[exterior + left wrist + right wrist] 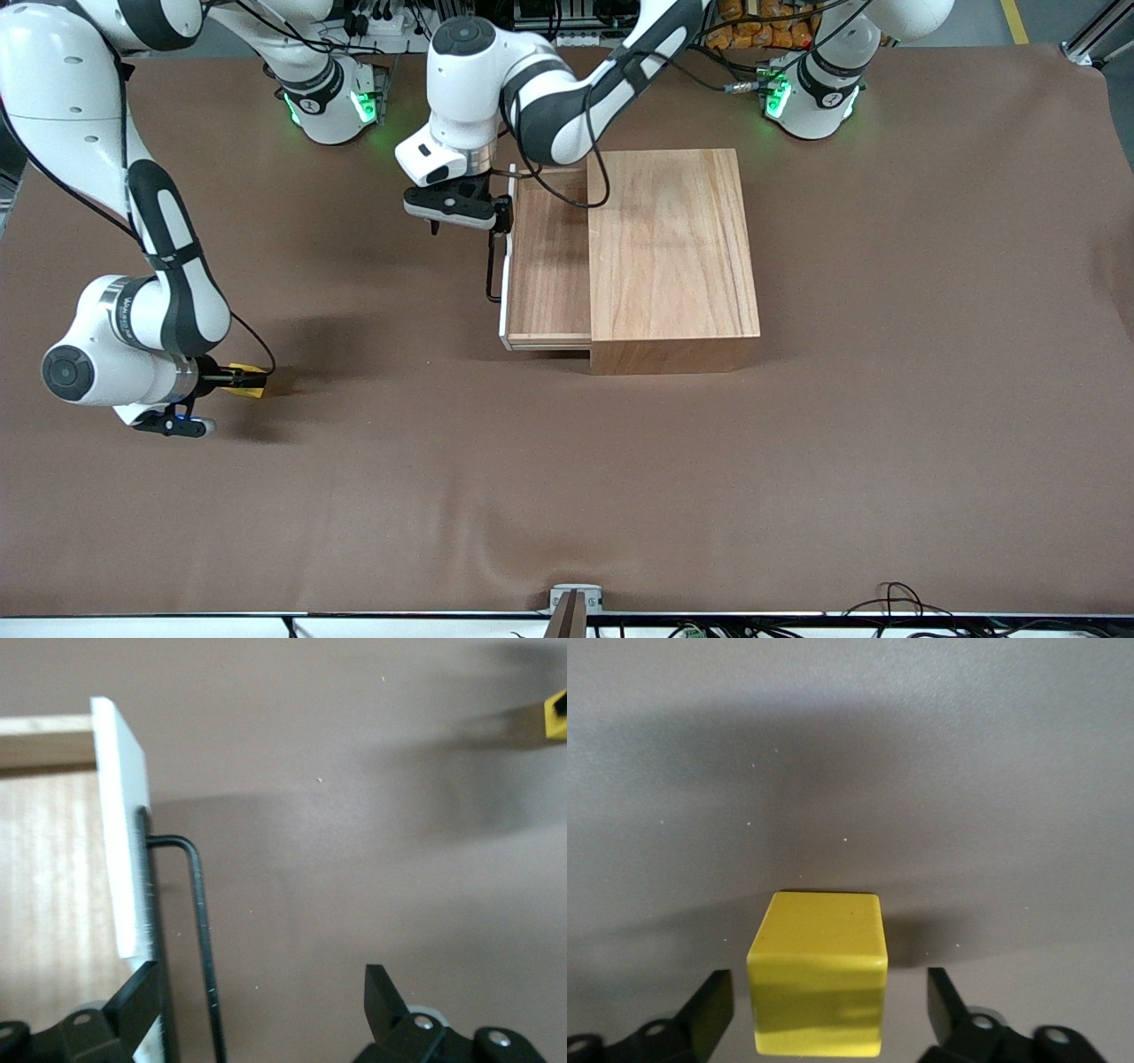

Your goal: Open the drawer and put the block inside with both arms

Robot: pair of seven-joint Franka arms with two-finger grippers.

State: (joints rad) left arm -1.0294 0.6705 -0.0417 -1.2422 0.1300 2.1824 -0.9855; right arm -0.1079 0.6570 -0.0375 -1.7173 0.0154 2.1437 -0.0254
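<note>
The drawer [545, 257] is pulled partly out of the light-wood cabinet [673, 248] toward the right arm's end of the table. My left gripper [469, 221] is over its black wire handle [490, 266]. In the left wrist view the gripper [261, 979] is open and straddles the handle [199, 930], beside the white front panel [120, 815], without gripping it. The yellow block [251, 380] lies on the table near the right arm's end. My right gripper [232, 381] is low at it. In the right wrist view the gripper [828, 1010] is open, and the block [819, 983] sits between the fingers with a gap on each side.
The table is covered with a brown cloth [620, 496]. The inside of the drawer shows bare wood. The block also shows at the edge of the left wrist view [556, 713]. The arms' green-lit bases [337, 106] stand along the edge farthest from the front camera.
</note>
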